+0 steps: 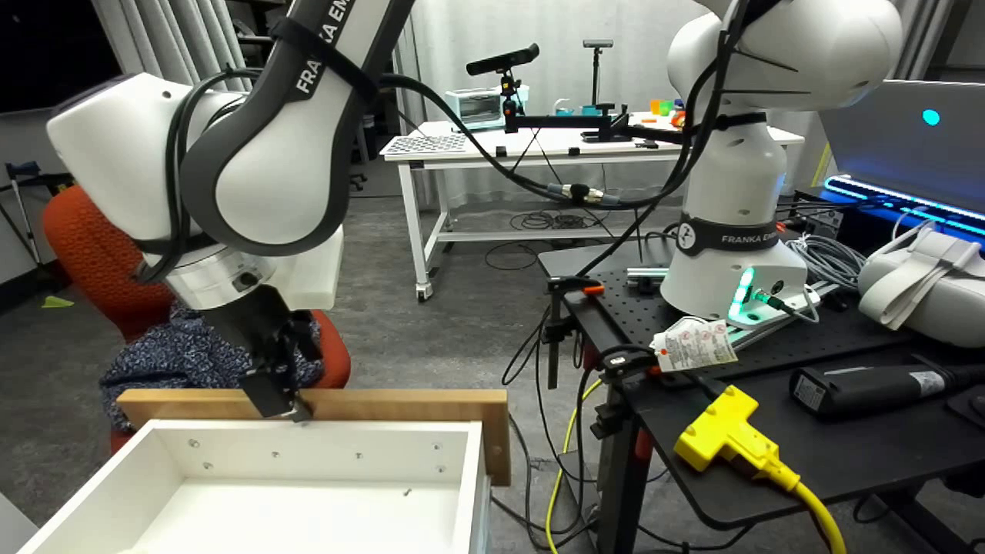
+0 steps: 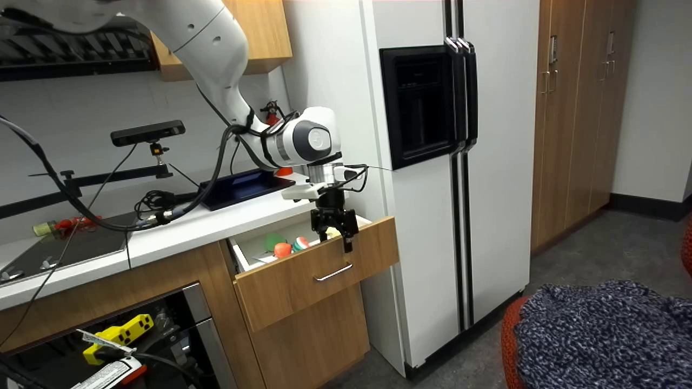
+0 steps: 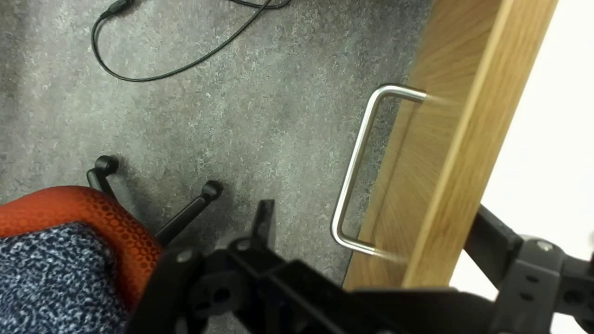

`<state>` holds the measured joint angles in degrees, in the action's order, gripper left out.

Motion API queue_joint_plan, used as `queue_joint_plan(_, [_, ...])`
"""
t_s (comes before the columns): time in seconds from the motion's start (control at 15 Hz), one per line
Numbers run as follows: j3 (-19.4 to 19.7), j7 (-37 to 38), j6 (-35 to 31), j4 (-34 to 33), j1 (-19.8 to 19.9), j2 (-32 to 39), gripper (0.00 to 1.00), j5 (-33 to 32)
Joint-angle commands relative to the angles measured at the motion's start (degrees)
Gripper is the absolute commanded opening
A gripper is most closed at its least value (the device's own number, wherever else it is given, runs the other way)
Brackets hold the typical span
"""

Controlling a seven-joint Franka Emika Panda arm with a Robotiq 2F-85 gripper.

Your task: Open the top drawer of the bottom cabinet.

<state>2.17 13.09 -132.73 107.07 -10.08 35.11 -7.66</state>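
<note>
Gripper (image 2: pixel 335 244) has its fingers apart, one on each side of the front of the top drawer (image 2: pixel 303 283); whether the inner finger touches, I cannot tell. This drawer stands pulled out, left of the white refrigerator (image 2: pixel 421 210) in an exterior view.

The worktop (image 2: pixel 205 227) is coloured white. Near its back edge, a tray (image 2: pixel 243 192) is tinted dark blue. Below its front edge, the top drawer (image 2: pixel 313 267) is faced in brown wood grain and coloured white inside. Beyond that edge, the gripper (image 2: pixel 335 241) is finished in black, and an orange chair (image 1: pixel 96 261) is draped with navy-and-white speckled cloth (image 2: pixel 605 329).
</note>
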Motion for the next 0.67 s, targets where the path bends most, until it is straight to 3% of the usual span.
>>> queue_joint_plan(0.0, [1.3, 3.4, 0.9, 1.5, -1.5, -1.8, 1.00, -2.2])
queue_joint_plan(0.33, [0.8, 4.6, 1.0, 1.5, -1.2, -1.8, 1.00, -1.6])
queue_joint_plan(0.6, [-0.6, 0.9, -3.9, 2.0, 0.1, -1.4, 1.00, -1.0])
